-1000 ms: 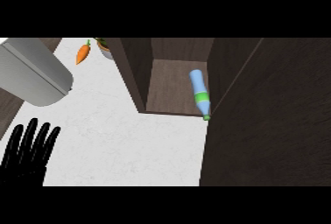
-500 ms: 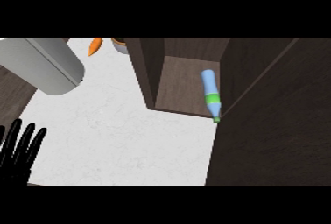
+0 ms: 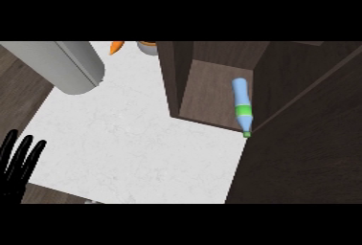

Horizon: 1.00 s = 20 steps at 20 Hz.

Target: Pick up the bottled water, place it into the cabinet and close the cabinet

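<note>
Bottled water (image 3: 242,105) lies on its side inside the open cabinet (image 3: 205,91), its green cap at the front edge, far off to the right of and beyond the left hand (image 3: 20,162), which rests with fingers spread upright at the tabletop's (image 3: 134,139) near left corner. The right hand is out of view. With the bottle stowed, closing looks next: the dark door (image 3: 304,143) should swing without catching the protruding cap.

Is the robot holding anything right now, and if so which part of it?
Nothing is held. The left hand rests open at the lower left edge, fingers straight. The water bottle lies inside the cabinet, untouched. The right hand is not in view.
</note>
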Each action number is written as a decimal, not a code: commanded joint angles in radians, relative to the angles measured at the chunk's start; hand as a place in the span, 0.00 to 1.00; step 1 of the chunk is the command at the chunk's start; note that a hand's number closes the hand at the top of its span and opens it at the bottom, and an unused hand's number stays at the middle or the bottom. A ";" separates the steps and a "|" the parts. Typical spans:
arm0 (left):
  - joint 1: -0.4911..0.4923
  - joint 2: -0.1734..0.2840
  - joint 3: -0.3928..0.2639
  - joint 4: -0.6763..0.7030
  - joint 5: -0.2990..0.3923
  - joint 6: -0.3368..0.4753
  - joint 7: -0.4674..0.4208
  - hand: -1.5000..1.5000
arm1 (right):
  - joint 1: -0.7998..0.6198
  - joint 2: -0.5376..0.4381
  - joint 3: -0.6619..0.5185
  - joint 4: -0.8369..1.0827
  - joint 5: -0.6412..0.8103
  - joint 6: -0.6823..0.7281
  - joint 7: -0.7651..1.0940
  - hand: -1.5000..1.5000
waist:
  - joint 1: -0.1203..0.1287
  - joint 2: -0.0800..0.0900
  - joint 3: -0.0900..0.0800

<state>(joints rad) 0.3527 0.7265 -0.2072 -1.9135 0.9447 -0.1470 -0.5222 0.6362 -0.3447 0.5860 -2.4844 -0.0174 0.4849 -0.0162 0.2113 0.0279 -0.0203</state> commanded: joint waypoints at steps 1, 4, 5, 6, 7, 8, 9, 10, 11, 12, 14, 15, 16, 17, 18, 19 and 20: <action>-0.010 0.017 0.014 0.005 0.009 -0.020 0.007 0.00 | -0.123 -0.028 0.150 -0.010 0.054 0.082 0.104 1.00 | 0.034 0.004 -0.005; -0.018 0.026 0.015 0.007 0.012 -0.034 0.014 0.00 | -0.188 -0.068 0.120 -0.021 0.055 0.110 0.116 0.00 | 0.053 0.004 -0.009; -0.021 0.030 0.019 0.013 0.017 -0.042 0.016 0.00 | -0.215 -0.072 0.106 -0.024 0.052 0.113 0.116 1.00 | 0.054 0.006 -0.009; -0.011 0.024 0.010 0.013 0.013 -0.039 0.015 0.00 | -0.231 -0.066 0.106 -0.019 0.046 0.105 0.123 1.00 | 0.061 0.004 -0.010; -0.016 0.033 0.019 0.018 0.019 -0.044 0.020 0.00 | -0.245 -0.047 0.116 -0.013 0.041 0.092 0.125 1.00 | 0.050 0.002 -0.009; -0.018 0.037 0.027 0.024 0.022 -0.050 0.019 0.00 | -0.257 -0.049 0.118 -0.014 0.028 0.092 0.141 1.00 | 0.048 0.004 -0.009; -0.013 0.040 0.026 0.023 0.021 -0.055 0.019 0.00 | -0.264 -0.043 0.116 -0.012 0.023 0.085 0.146 1.00 | 0.055 0.001 -0.011; -0.018 0.036 0.028 0.020 0.024 -0.054 0.016 0.00 | -0.287 -0.043 0.113 0.010 0.028 0.085 0.164 1.00 | 0.051 0.004 -0.009; -0.016 0.045 0.035 0.028 0.030 -0.059 0.023 0.00 | -0.302 -0.044 0.110 0.003 0.024 0.085 0.175 1.00 | 0.051 0.004 -0.010; -0.020 0.050 0.042 0.027 0.025 -0.057 0.021 0.00 | -0.311 -0.044 0.122 0.008 0.019 0.089 0.183 1.00 | 0.050 0.001 -0.009; -0.012 0.046 0.044 0.044 0.034 -0.062 0.021 0.00 | -0.338 -0.049 0.118 0.011 0.020 0.094 0.208 1.00 | 0.047 0.001 -0.012; -0.010 0.051 0.034 0.026 0.024 -0.072 0.021 0.00 | -0.358 -0.044 0.117 0.027 0.017 0.095 0.211 1.00 | 0.056 -0.001 -0.009; -0.022 0.040 0.033 0.031 0.035 -0.068 0.021 0.00 | -0.371 -0.051 0.115 0.013 0.012 0.104 0.218 1.00 | 0.044 0.003 -0.012; -0.018 0.048 0.047 0.043 0.029 -0.067 0.016 0.00 | -0.374 -0.031 0.115 0.020 0.006 0.087 0.219 1.00 | 0.042 0.000 -0.011; -0.020 0.051 0.047 0.046 0.033 -0.074 0.019 0.00 | -0.396 -0.034 0.104 0.026 -0.002 0.093 0.227 1.00 | 0.046 0.007 -0.011; -0.018 0.049 0.044 0.038 0.039 -0.077 0.021 0.00 | -0.401 -0.023 0.109 0.026 -0.006 0.086 0.232 1.00 | 0.041 0.003 -0.010; -0.022 0.049 0.051 0.043 0.040 -0.076 0.019 0.00 | -0.410 -0.016 0.106 0.038 -0.008 0.085 0.233 1.00 | 0.042 0.006 -0.010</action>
<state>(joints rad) 0.3346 0.7732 -0.1649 -1.8769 0.9773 -0.2156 -0.5030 0.2882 -0.4157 0.5751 -2.4728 -0.0303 0.5843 0.1350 0.2562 0.0305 -0.0303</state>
